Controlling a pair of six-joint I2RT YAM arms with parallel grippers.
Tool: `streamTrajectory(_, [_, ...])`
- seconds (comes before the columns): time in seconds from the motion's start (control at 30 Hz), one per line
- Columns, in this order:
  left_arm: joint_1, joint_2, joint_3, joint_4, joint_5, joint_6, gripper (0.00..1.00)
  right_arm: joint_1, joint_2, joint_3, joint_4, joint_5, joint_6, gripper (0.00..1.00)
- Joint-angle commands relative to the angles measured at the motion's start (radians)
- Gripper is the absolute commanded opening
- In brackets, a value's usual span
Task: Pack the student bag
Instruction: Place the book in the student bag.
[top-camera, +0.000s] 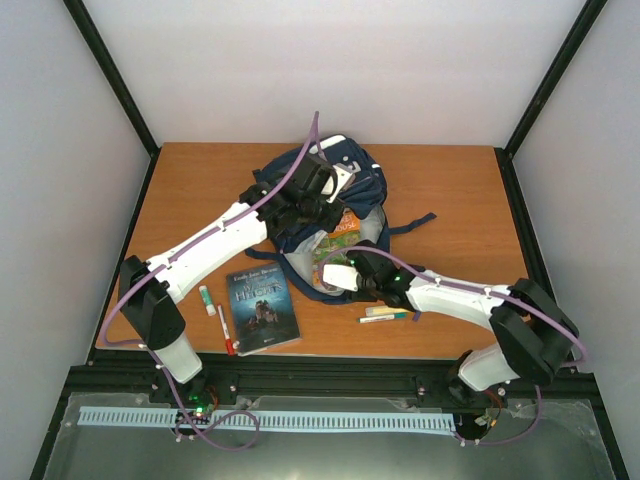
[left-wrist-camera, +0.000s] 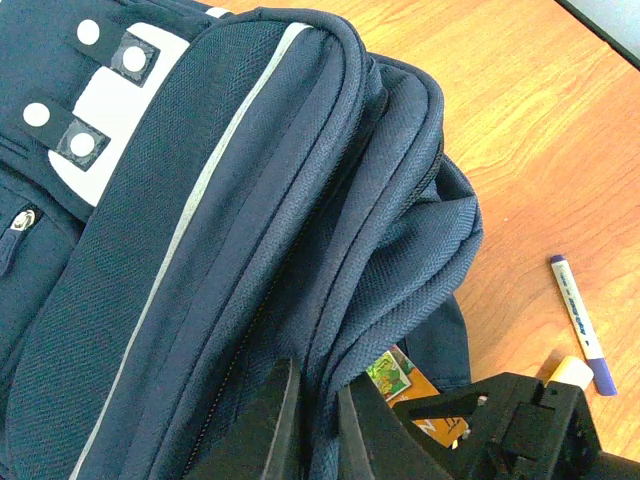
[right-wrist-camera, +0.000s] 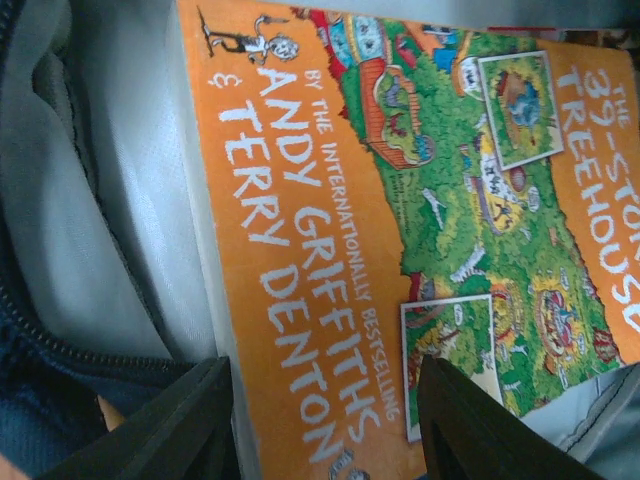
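Right claw (right-wrist-camera: 322, 372) spread over orange book (right-wrist-camera: 300, 200); left claw (left-wrist-camera: 315, 385) clenched on student bag (left-wrist-camera: 250, 200).

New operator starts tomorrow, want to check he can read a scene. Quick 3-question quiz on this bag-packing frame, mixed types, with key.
1. True or false: the left gripper is shut on the student bag fabric.
2. Where is the orange book? A) flat on bare wood; B) inside the bag's open mouth, in front of the right gripper; C) pinched by the left gripper.
3. How many books lie on the table outside the bag?
Key: 1 true. 2 B. 3 one, the dark-covered book.
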Motion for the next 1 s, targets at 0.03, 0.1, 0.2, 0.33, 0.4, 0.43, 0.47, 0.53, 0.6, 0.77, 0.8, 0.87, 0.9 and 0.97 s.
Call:
streamTrajectory(0.03, [0.005, -0.064, 0.019, 0.074, 0.019, -0.015, 0.01, 0.018, 0.048, 0.001, 0.094, 0.057, -0.061, 0.52])
streamTrajectory(0.1, [0.005, -0.063, 0.02, 0.073, 0.022, -0.014, 0.01, 0.017, 0.064, 0.006, 0.123, 0.079, -0.079, 0.52])
streamTrajectory(0.2, [0.006, -0.061, 0.022, 0.071, 0.031, -0.015, 0.01, 0.017, 0.087, 0.01, 0.186, 0.118, -0.104, 0.51])
streamTrajectory(0.33, [0.006, -0.06, 0.022, 0.071, 0.042, -0.016, 0.01, 0.017, 0.138, 0.034, 0.262, 0.166, -0.135, 0.48])
streamTrajectory(0.4, [0.006, -0.061, 0.023, 0.071, 0.045, -0.016, 0.01, 0.016, 0.173, 0.051, 0.297, 0.191, -0.148, 0.47])
streamTrajectory(0.43, [0.006, -0.06, 0.022, 0.071, 0.047, -0.017, 0.01, 0.016, 0.191, 0.063, 0.307, 0.2, -0.15, 0.46])
streamTrajectory(0.47, [0.005, -0.061, 0.023, 0.07, 0.05, -0.017, 0.01, 0.016, 0.208, 0.076, 0.317, 0.206, -0.15, 0.45])
streamTrajectory(0.53, [0.006, -0.061, 0.023, 0.071, 0.054, -0.019, 0.01, 0.014, 0.234, 0.09, 0.356, 0.216, -0.151, 0.44])
streamTrajectory(0.6, [0.005, -0.061, 0.023, 0.07, 0.059, -0.02, 0.01, 0.013, 0.254, 0.103, 0.392, 0.217, -0.148, 0.43])
streamTrajectory(0.77, [0.005, -0.065, 0.024, 0.069, 0.066, -0.02, 0.01, 0.01, 0.309, 0.106, 0.521, 0.249, -0.187, 0.43])
streamTrajectory(0.8, [0.006, -0.064, 0.024, 0.07, 0.067, -0.022, 0.01, 0.008, 0.322, 0.106, 0.554, 0.26, -0.205, 0.43])
streamTrajectory(0.87, [0.005, -0.065, 0.024, 0.07, 0.072, -0.022, 0.01, -0.004, 0.348, 0.119, 0.574, 0.267, -0.22, 0.43])
streamTrajectory(0.9, [0.006, -0.065, 0.025, 0.069, 0.074, -0.022, 0.01, -0.012, 0.361, 0.13, 0.577, 0.269, -0.221, 0.43])
streamTrajectory(0.97, [0.006, -0.067, 0.024, 0.068, 0.076, -0.022, 0.01, -0.03, 0.385, 0.151, 0.584, 0.274, -0.225, 0.43])
